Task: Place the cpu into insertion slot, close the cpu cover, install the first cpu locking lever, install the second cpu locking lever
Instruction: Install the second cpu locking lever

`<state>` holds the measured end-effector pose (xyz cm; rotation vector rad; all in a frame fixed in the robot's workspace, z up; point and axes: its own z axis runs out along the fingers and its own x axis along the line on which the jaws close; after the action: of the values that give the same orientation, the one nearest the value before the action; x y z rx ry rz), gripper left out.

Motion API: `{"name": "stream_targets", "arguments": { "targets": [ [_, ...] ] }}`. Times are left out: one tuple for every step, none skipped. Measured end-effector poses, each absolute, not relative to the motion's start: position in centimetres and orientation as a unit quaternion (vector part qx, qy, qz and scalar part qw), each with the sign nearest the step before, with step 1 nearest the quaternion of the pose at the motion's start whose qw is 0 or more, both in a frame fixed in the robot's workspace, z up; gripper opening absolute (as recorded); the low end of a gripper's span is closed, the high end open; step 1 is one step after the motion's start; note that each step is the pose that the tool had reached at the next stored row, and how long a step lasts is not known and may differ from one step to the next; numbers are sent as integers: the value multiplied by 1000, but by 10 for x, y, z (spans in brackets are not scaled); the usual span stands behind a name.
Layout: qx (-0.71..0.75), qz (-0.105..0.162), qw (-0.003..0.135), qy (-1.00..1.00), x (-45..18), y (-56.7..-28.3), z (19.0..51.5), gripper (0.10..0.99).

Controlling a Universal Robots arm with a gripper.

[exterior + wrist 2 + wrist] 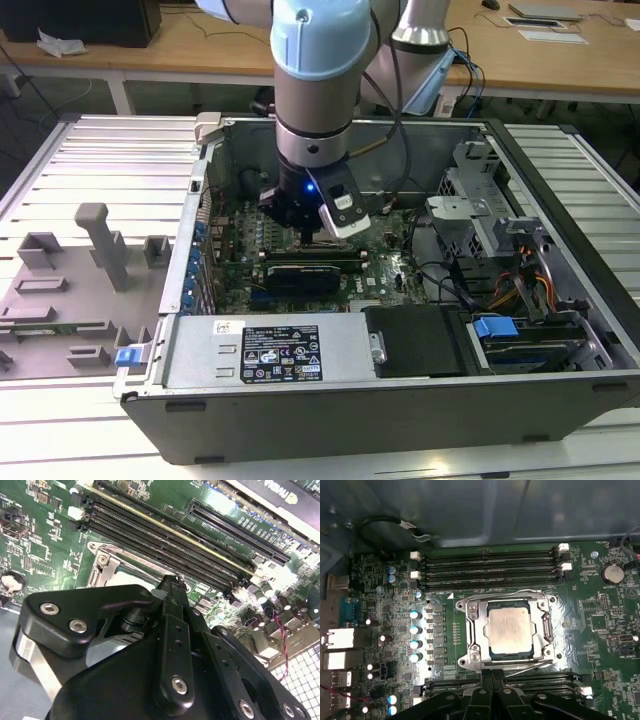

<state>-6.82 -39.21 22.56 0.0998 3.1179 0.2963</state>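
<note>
The cpu (509, 629) sits flat in the insertion slot (546, 630) on the green motherboard (600, 615), with the cpu cover (476, 630) closed down around it so the silver top shows through the window. Thin wire locking levers (520, 593) run along the frame's edges. The gripper (492, 676) hovers just beside the socket, fingers pinched together, grasping nothing, inside the open computer case (400, 400).

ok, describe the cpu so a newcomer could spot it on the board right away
Start at the green motherboard inside the open computer case. In the first wrist view, between two banks of long black memory slots, sits a grey metal frame, the cpu cover. The cpu is the flat square inside its window, the only dull silver plate there.
</note>
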Motion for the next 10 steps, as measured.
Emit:
{"name": "stream_targets", "arguments": {
  "targets": [
    [32, 97, 4, 995, -69, -393, 225, 106],
    [32, 99, 4, 995, -69, -395, 224, 106],
    [32, 103, 4, 994, -70, -397, 222, 106],
    [32, 108, 4, 994, -71, -401, 220, 106],
    [32, 113, 3, 993, -72, -402, 219, 106],
    [32, 120, 3, 992, -73, -404, 219, 106],
    [32, 130, 3, 991, -74, -406, 218, 106],
    [32, 135, 3, 990, -75, -407, 217, 106],
    [32, 139, 3, 990, -76, -408, 215, 106],
    [32, 141, 2, 990, -77, -408, 214, 106]
  ]
}}
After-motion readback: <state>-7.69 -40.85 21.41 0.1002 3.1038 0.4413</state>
